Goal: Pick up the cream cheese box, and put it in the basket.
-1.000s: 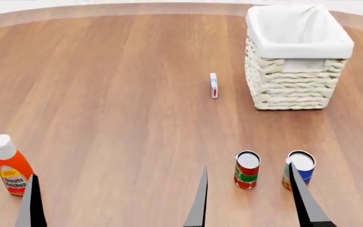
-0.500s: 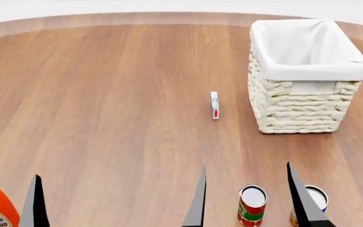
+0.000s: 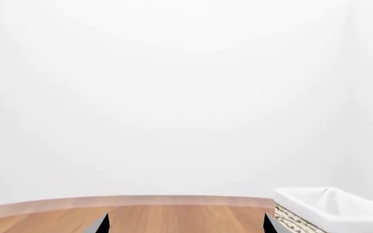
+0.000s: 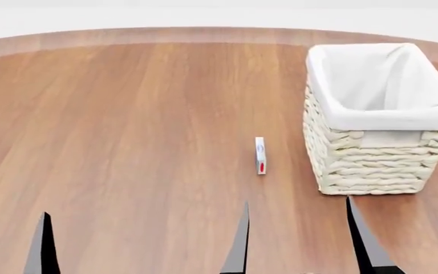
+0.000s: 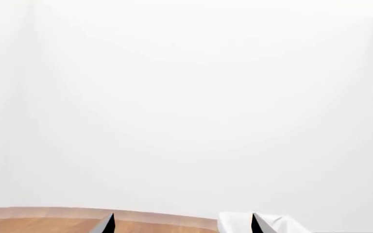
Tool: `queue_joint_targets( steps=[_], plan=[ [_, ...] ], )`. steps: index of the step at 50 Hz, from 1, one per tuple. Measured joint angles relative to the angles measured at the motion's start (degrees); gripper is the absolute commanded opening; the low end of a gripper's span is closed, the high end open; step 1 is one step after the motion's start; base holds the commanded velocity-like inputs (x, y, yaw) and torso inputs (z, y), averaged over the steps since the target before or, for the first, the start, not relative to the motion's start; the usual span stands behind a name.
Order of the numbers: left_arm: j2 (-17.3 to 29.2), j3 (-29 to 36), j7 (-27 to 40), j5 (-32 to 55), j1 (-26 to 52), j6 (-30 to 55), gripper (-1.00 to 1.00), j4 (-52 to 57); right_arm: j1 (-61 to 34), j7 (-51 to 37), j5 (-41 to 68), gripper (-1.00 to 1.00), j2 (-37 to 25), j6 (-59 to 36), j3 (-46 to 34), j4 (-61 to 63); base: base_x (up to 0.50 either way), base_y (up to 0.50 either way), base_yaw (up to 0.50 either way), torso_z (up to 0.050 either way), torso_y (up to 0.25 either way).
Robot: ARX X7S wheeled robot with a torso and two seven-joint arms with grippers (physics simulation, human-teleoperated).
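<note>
The cream cheese box [image 4: 260, 155] is a small thin white box with a red mark, standing on its edge on the wooden table just left of the basket [image 4: 371, 165]. The basket is cream wicker with a white liner and looks empty. My right gripper [image 4: 301, 251] is open and empty at the view's near edge, well short of the box. Only one finger [image 4: 44, 245] of my left gripper shows in the head view. In the left wrist view my left gripper [image 3: 185, 225] is open and empty, with the basket [image 3: 329, 213] ahead to one side. The right wrist view shows my right gripper [image 5: 182, 224] open.
The round wooden table [image 4: 128, 114] stretches far to the left and behind the box, with its curved rim at the back. White walls lie beyond. The basket's liner [image 5: 235, 222] shows low in the right wrist view. No cans or bottle are in view.
The head view has shifted: box and basket sit lower and nearer in the frame. The two cans and the ketchup bottle have dropped out of view. The finger tips keep their place.
</note>
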State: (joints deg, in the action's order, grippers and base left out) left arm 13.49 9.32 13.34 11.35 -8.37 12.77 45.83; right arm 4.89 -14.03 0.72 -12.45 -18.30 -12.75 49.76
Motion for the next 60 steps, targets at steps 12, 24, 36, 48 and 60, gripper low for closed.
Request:
queue_joint_targets(
  steps=[12,24,36,48,60],
  plan=[
    [0.8,0.7,0.7,0.2,0.1,-0.2,1.00,-0.2,-0.1,-0.4,0.6,1.00,-0.3,0.4,-0.1,-0.8,0.44,0.00,0.00,0.000,0.001],
    [1.4,1.2,1.3,0.6,0.3,-0.5,1.00,-0.4,-0.2,-0.8,0.9,1.00,-0.7,0.9,-0.4,-1.3,0.44,0.00,0.00,0.000,0.000],
    [2.0,1.9,2.1,0.9,0.5,0.0,1.00,0.1,-0.4,-1.3,1.3,1.00,-1.1,0.9,-0.6,-1.4,0.44,0.00,0.00,0.000,0.001],
    [2.6,2.2,2.8,1.2,0.7,0.2,1.00,0.4,-0.6,-2.0,1.5,1.00,-1.6,0.7,-1.0,-1.3,0.41,0.00,0.00,0.000,0.001],
    [3.1,2.5,3.6,1.4,0.8,0.3,1.00,0.7,-1.9,-3.2,2.3,1.00,-1.5,-2.1,-0.7,1.1,0.00,0.00,0.00,0.000,0.000]
  ],
)
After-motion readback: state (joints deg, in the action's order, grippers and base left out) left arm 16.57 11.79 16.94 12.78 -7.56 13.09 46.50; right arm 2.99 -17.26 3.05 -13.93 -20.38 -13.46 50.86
